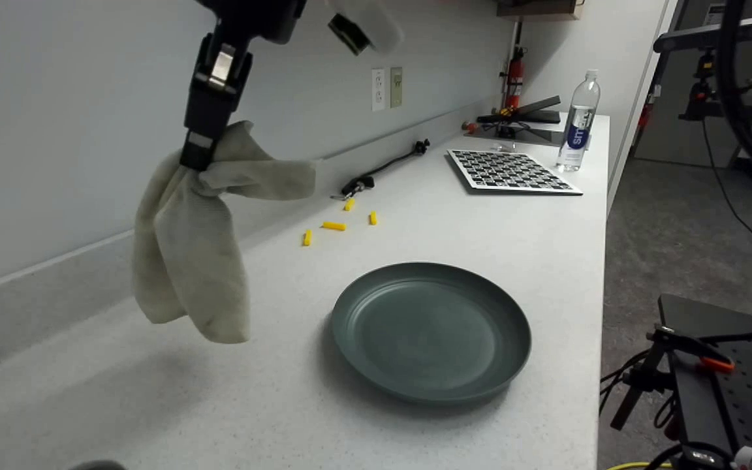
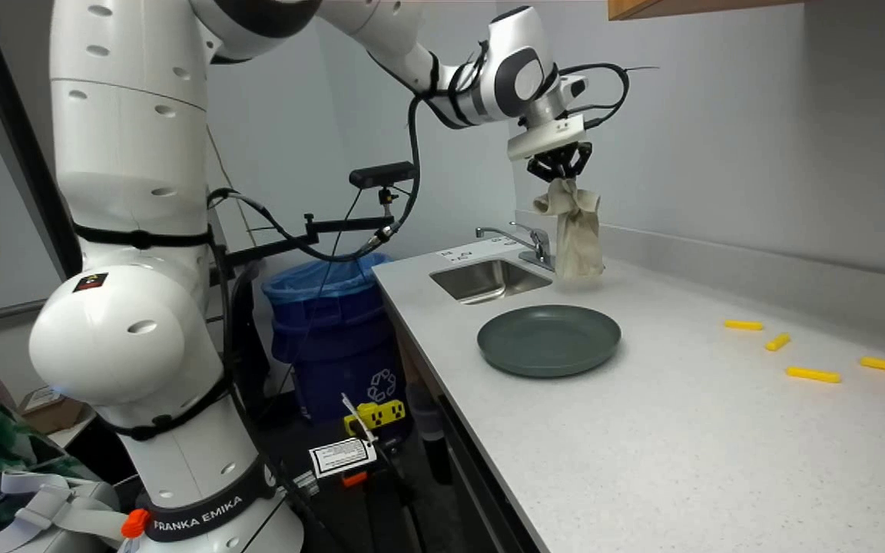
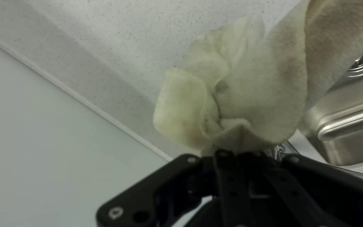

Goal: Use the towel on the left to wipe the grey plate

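Observation:
My gripper [image 1: 197, 156] is shut on a cream towel [image 1: 203, 261] and holds it in the air. The towel is bunched at the fingertips and its ends hang down above the counter. In an exterior view the gripper [image 2: 563, 175] and the towel [image 2: 579, 238] are beyond the plate, near the sink. The grey plate [image 1: 429, 334] lies flat on the counter and also shows in an exterior view [image 2: 550, 342]. The towel is apart from the plate. In the wrist view the towel [image 3: 260, 88] hangs from the closed fingertips [image 3: 236, 154], which it partly covers. The plate is out of the wrist view.
Several yellow sticks [image 1: 333, 226] lie on the counter [image 1: 297, 391] near the wall. A checkered board [image 1: 513, 171] and a water bottle [image 1: 578, 124] stand farther along. A sink [image 2: 488, 281] with a faucet [image 2: 538, 244] is set into the counter beyond the plate.

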`<state>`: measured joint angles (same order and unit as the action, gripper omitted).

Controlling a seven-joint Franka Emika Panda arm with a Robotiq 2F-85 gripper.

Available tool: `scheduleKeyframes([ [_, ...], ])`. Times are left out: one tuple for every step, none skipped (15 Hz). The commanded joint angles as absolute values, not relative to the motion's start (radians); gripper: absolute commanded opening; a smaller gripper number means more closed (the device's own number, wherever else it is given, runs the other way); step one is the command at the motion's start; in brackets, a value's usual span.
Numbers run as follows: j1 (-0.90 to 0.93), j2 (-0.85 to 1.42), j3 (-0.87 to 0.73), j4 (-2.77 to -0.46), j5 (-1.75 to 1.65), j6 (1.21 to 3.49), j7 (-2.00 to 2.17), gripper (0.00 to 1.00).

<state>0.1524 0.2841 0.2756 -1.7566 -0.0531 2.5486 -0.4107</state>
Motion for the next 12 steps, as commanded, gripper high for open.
scheduleKeyframes([
  [0.148,0.071,0.252,-1.992,-0.035,2.591,-0.344,0.01],
  [0.152,0.031,0.241,-2.035,-0.046,2.588,-0.321,0.01],
  [0.154,-0.005,0.232,-2.076,-0.053,2.583,-0.297,0.01],
  [0.155,-0.040,0.225,-2.115,-0.051,2.581,-0.282,0.01],
  [0.155,-0.072,0.219,-2.153,-0.048,2.584,-0.277,0.01],
  [0.157,-0.095,0.212,-2.181,-0.050,2.581,-0.265,0.01],
  [0.159,-0.117,0.206,-2.212,-0.028,2.583,-0.272,0.01],
  [0.162,-0.136,0.201,-2.234,-0.028,2.579,-0.262,0.01],
  [0.163,-0.154,0.197,-2.253,-0.035,2.567,-0.247,0.01],
  [0.164,-0.169,0.193,-2.271,-0.035,2.561,-0.238,0.01],
  [0.164,-0.182,0.192,-2.285,-0.039,2.551,-0.221,0.01],
  [0.166,-0.193,0.191,-2.297,-0.035,2.542,-0.207,0.01],
])
